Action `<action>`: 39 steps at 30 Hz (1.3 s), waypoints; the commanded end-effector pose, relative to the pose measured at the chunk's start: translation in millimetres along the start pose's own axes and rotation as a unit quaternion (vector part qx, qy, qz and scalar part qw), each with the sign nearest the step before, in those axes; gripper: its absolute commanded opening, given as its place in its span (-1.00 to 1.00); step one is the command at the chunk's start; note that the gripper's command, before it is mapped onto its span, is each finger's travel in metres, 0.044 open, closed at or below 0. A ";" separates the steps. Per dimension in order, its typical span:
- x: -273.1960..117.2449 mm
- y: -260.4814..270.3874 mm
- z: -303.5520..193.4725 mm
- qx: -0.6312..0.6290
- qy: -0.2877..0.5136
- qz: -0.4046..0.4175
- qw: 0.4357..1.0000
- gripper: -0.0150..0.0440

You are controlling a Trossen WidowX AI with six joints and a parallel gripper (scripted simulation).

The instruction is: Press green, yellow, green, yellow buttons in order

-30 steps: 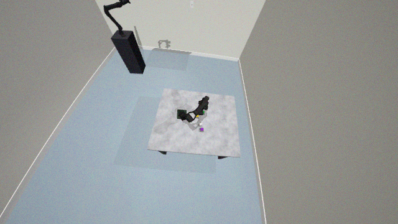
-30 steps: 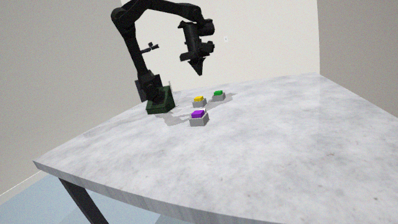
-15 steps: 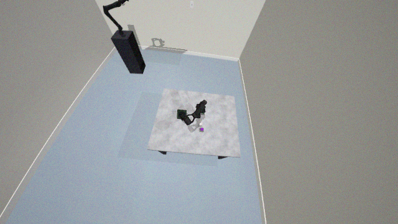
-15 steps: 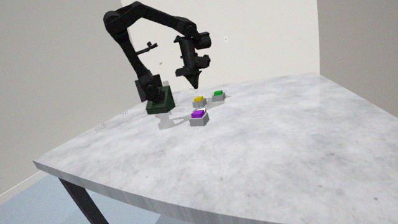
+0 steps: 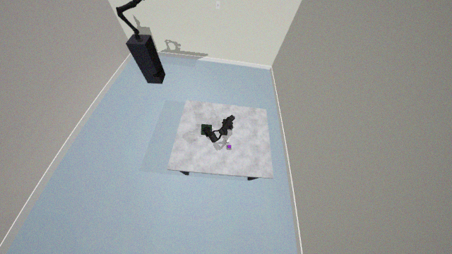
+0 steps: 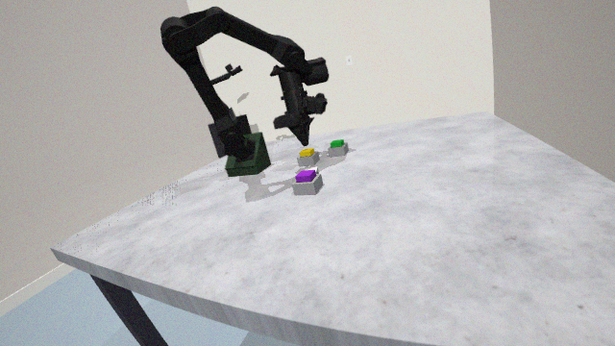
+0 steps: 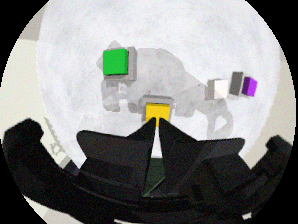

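Note:
My gripper (image 6: 306, 144) (image 7: 157, 120) is shut and empty. Its tips are just above the yellow button, with a small gap in the exterior view. The yellow button (image 6: 307, 153) (image 7: 157, 112) stands raised in its grey housing; in the wrist view the fingertips overlap its near edge. The green button (image 6: 337, 143) (image 7: 115, 62) stands raised in its own grey housing, behind and to the right of the yellow one in the exterior view, and up and left of it in the wrist view. In the top view the arm hides both buttons.
A purple button (image 5: 229, 147) (image 6: 306, 176) (image 7: 250, 87) in a grey housing is nearest the exterior view. A small white block (image 7: 220, 89) lies beside it, mostly hidden behind it in the exterior view. The arm's dark green base (image 5: 204, 133) (image 6: 261, 153) stands on the table (image 5: 247, 162) (image 6: 432, 250).

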State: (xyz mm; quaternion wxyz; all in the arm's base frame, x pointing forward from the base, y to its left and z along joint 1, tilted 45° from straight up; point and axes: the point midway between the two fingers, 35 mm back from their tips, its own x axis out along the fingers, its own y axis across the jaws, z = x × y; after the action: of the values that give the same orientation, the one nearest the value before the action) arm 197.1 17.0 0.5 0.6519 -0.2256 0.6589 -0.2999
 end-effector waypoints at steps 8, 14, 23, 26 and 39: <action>19.8 -0.9 -1.5 -0.004 0.001 -0.004 1.000 -0.42; 22.2 -1.0 -1.7 -0.003 0.001 -0.004 1.000 -0.42; 22.2 -1.0 -1.7 -0.003 0.001 -0.004 1.000 -0.42; 22.2 -1.0 -1.7 -0.003 0.001 -0.004 1.000 -0.42; -11.9 -0.5 -1.6 -0.004 0.002 -0.003 1.000 -0.42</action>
State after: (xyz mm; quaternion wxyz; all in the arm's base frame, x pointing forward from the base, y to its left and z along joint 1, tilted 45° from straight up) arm 195.3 19.6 2.6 0.6464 -0.2343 0.6617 -0.2992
